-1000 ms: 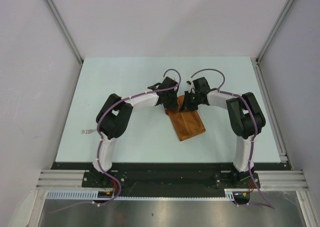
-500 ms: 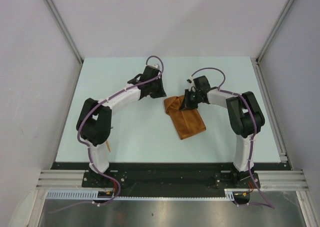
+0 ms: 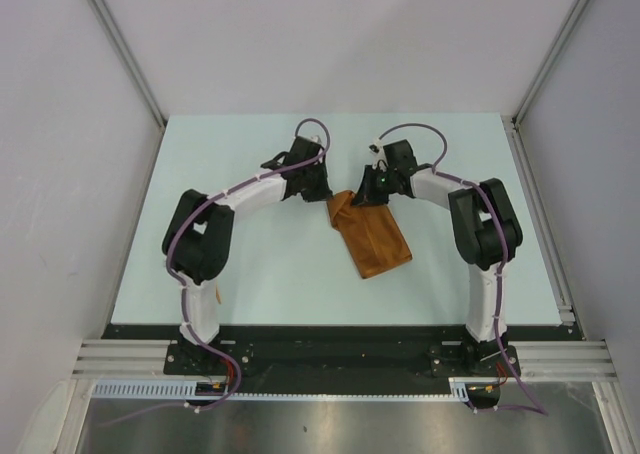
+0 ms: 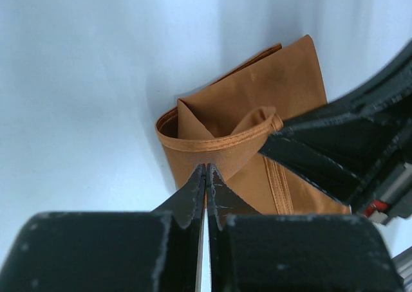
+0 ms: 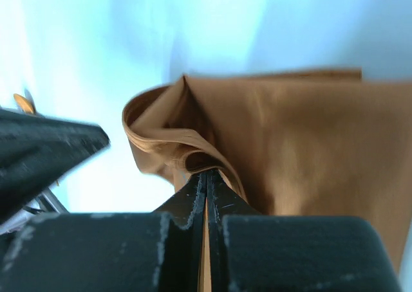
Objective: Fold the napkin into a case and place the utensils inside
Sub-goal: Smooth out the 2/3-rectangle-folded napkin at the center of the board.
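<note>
Edging back toward the case (image 3: pixel 375 239), the left gripper (image 4: pixel 206 171) sits closed and empty at its mouth, which the right gripper (image 5: pixel 206 173) pinches up, apparently to keep it open.

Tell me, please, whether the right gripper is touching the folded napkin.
Touching. The right wrist view shows the right gripper shut on the raised lip of the napkin, with cloth caught in the pinch.

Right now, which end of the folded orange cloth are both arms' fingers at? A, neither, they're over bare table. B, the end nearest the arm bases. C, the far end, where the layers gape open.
C: the left fingers and the right fingers both sit at the gaping mouth of the case, which the overhead view puts at its end away from the bases.
</note>
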`<action>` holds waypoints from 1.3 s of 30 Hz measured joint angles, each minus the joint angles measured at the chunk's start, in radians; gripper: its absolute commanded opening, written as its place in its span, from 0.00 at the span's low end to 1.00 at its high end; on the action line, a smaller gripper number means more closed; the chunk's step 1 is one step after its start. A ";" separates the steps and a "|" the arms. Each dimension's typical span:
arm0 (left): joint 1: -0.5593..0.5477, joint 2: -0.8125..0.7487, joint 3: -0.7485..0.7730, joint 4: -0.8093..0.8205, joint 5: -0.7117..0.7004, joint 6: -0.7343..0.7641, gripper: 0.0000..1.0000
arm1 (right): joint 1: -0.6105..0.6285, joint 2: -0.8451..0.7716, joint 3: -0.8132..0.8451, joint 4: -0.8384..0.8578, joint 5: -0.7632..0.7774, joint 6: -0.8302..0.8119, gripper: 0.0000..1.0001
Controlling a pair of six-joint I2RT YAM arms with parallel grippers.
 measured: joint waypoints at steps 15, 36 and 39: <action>-0.015 0.150 0.056 0.070 0.050 -0.044 0.02 | -0.016 0.126 0.093 0.005 -0.026 0.011 0.00; -0.023 0.137 0.060 0.122 0.102 -0.071 0.09 | 0.032 -0.234 -0.275 -0.019 -0.008 0.008 0.00; -0.024 0.166 0.082 0.127 0.103 -0.076 0.09 | 0.058 -0.247 -0.356 -0.001 -0.008 0.013 0.00</action>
